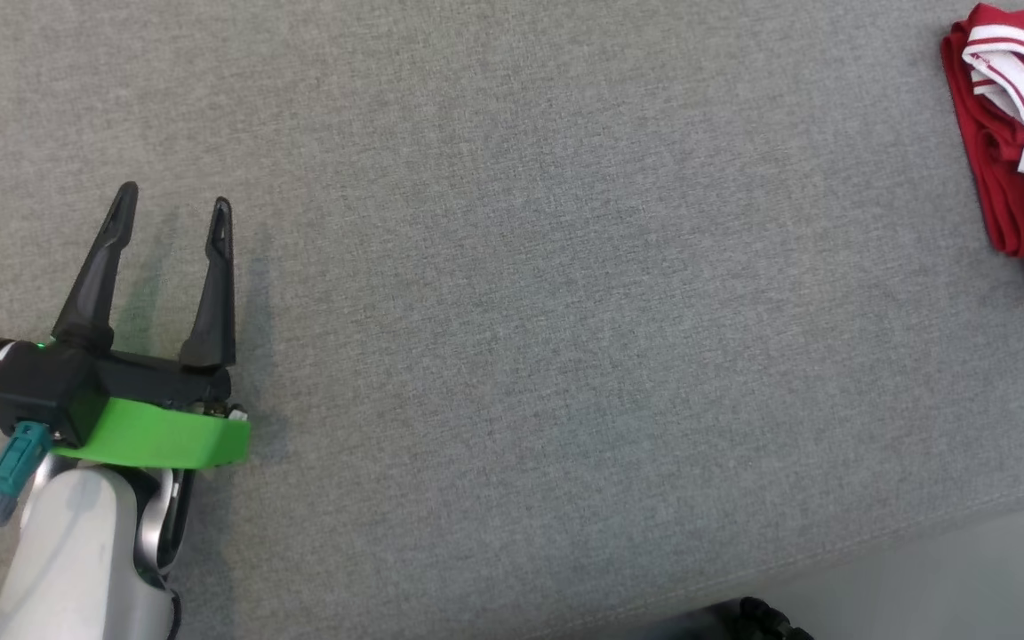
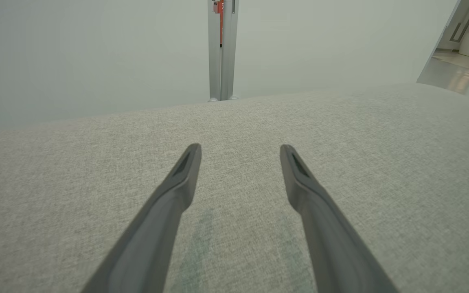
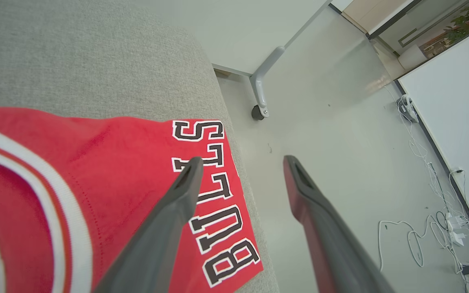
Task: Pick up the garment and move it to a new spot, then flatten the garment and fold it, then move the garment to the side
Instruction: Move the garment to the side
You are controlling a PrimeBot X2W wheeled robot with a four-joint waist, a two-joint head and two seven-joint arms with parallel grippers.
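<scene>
The garment [image 3: 96, 183] lies folded at the table [image 3: 55, 49] edge. The right gripper [image 3: 240, 162] and left gripper [image 1: 174, 196] are wide and empty, so lift straight up and do not snag.

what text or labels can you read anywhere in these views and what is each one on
"BULLS": black letters outlined in white, on the red garment, running sideways in the right wrist view.
The red tag on the grey post in the left wrist view: too small to read.
No other text can be read.
</scene>
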